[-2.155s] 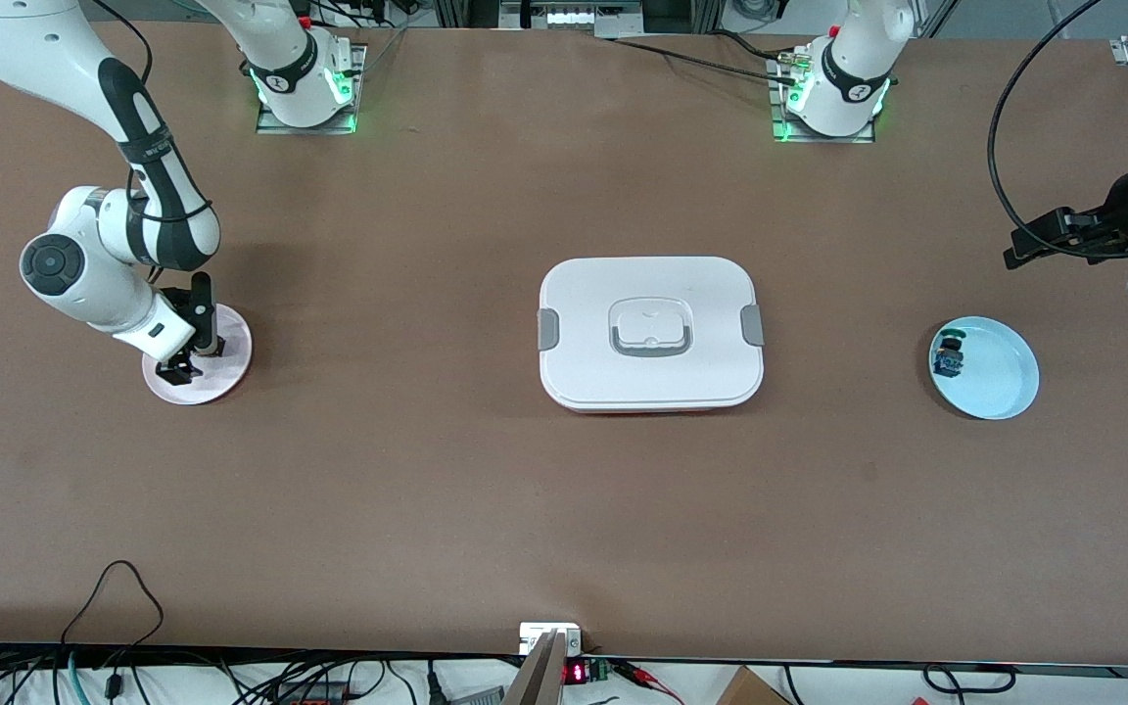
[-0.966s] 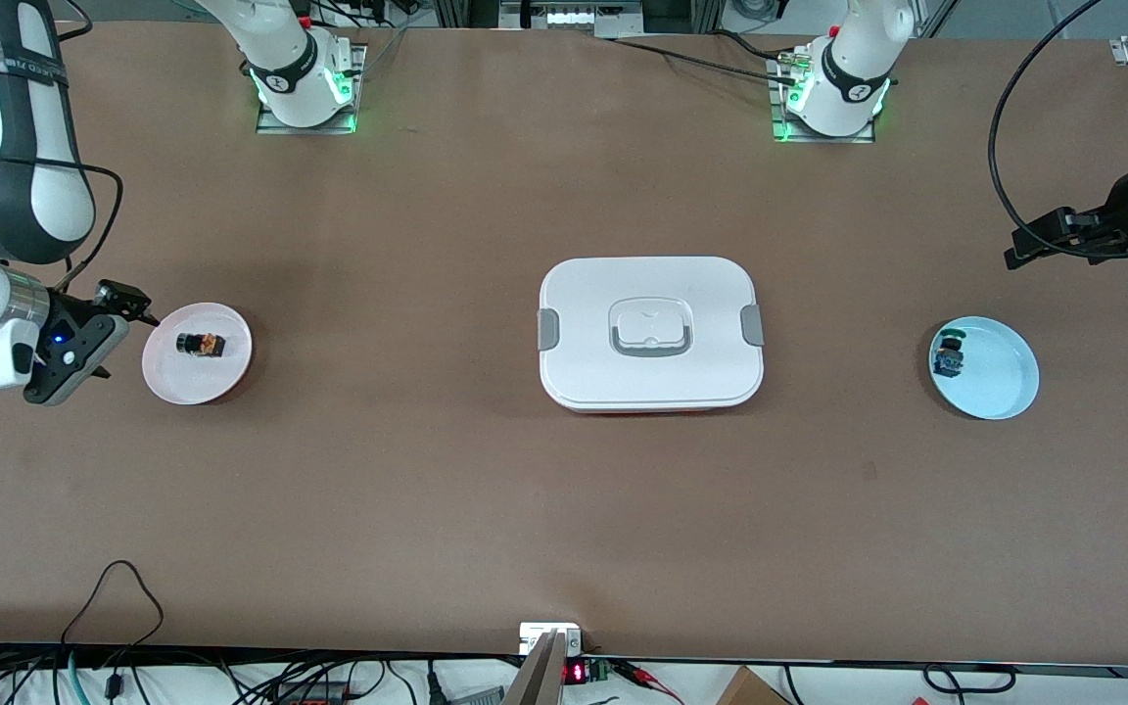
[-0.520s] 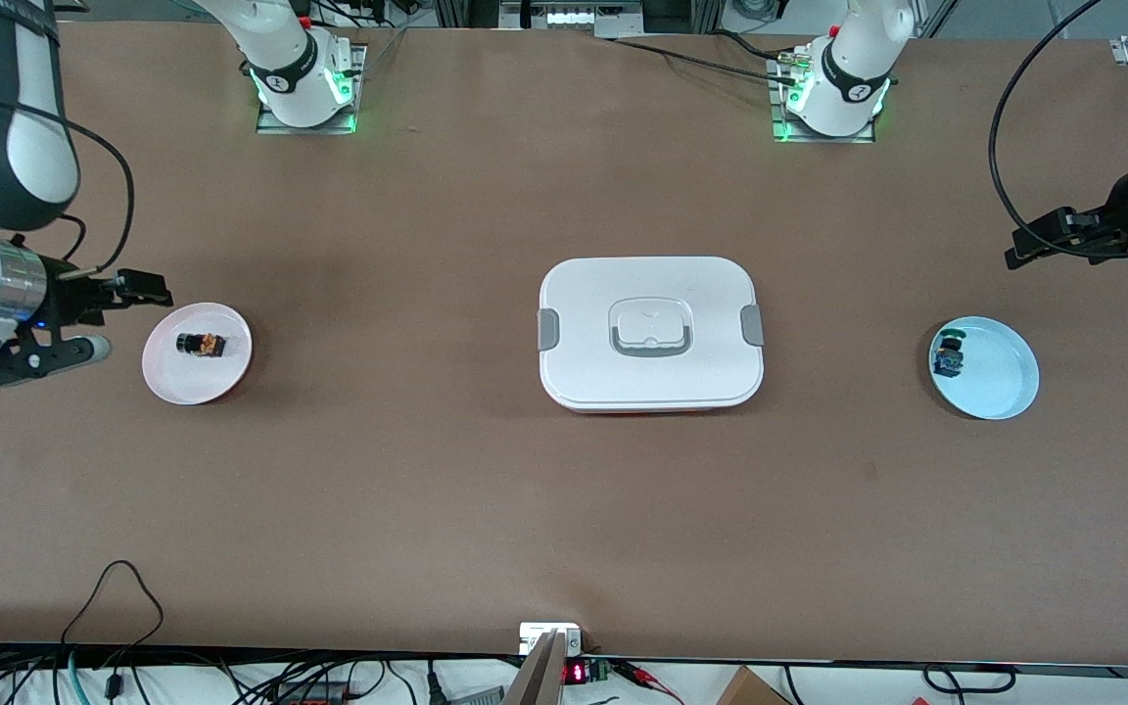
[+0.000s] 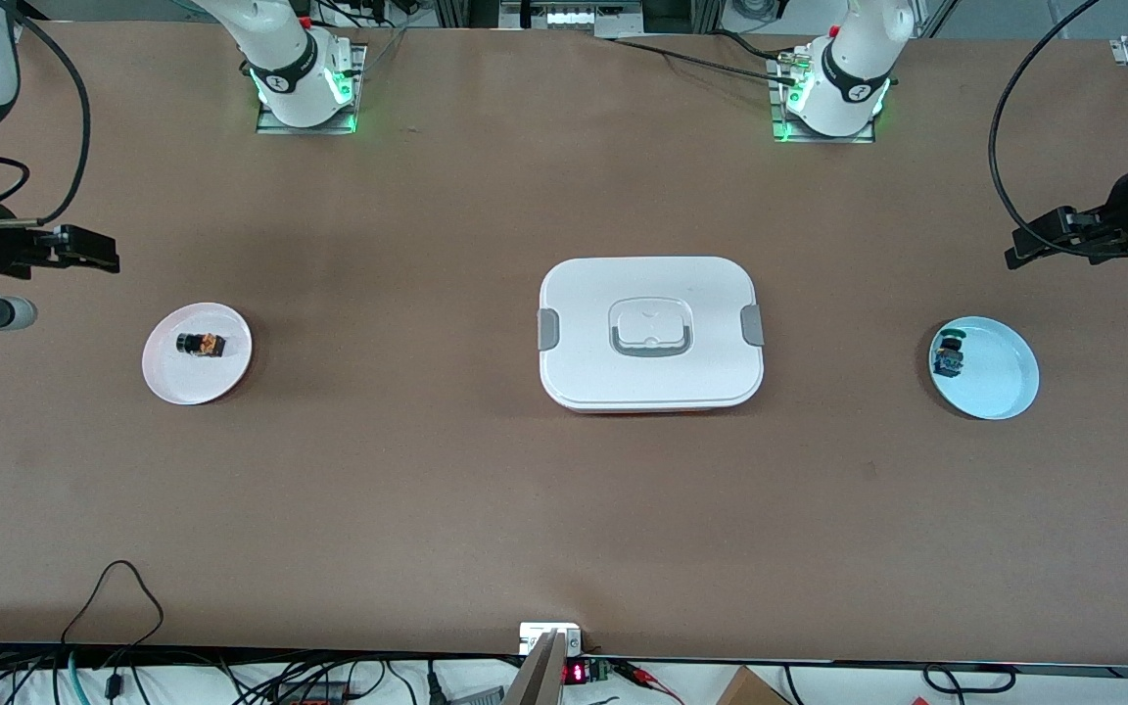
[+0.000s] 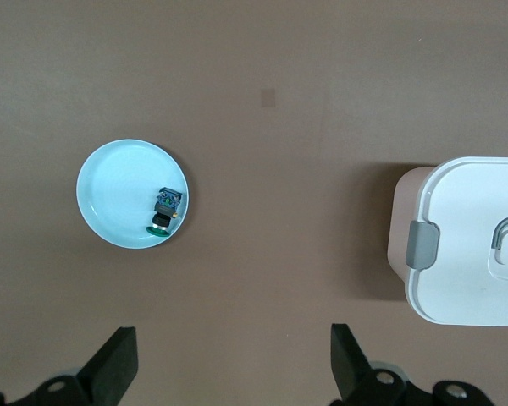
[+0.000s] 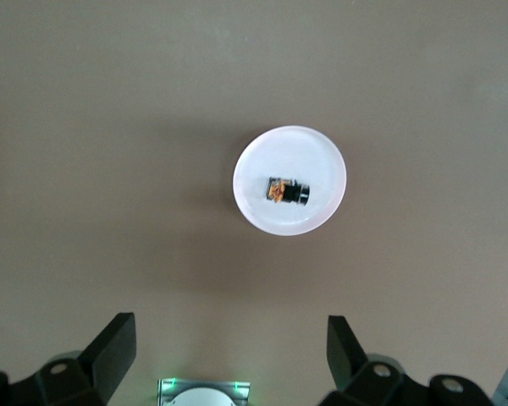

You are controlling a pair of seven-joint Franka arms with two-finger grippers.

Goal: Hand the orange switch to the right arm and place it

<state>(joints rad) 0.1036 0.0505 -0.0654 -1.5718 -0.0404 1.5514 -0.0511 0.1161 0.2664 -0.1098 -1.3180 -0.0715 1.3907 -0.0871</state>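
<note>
The orange switch (image 4: 200,344) lies on its side on a small white plate (image 4: 197,382) toward the right arm's end of the table. In the right wrist view the orange switch (image 6: 288,191) rests at the middle of the plate (image 6: 289,148). My right gripper (image 4: 94,250) is open and empty, raised above the table beside that plate; its jaws stand wide apart in its wrist view (image 6: 229,351). My left gripper (image 4: 1024,250) is open and empty and waits high at the left arm's end, as its wrist view (image 5: 233,359) shows.
A white lidded box (image 4: 650,333) sits at the table's middle and also shows in the left wrist view (image 5: 466,241). A light blue plate (image 4: 1000,377) at the left arm's end holds a green-and-blue switch (image 4: 949,357). The left wrist view shows that plate (image 5: 110,186) and switch (image 5: 164,211).
My right gripper was down on the white plate. It let go of the orange switch there, rose and drew back toward the right arm's end. The left arm has not moved.
</note>
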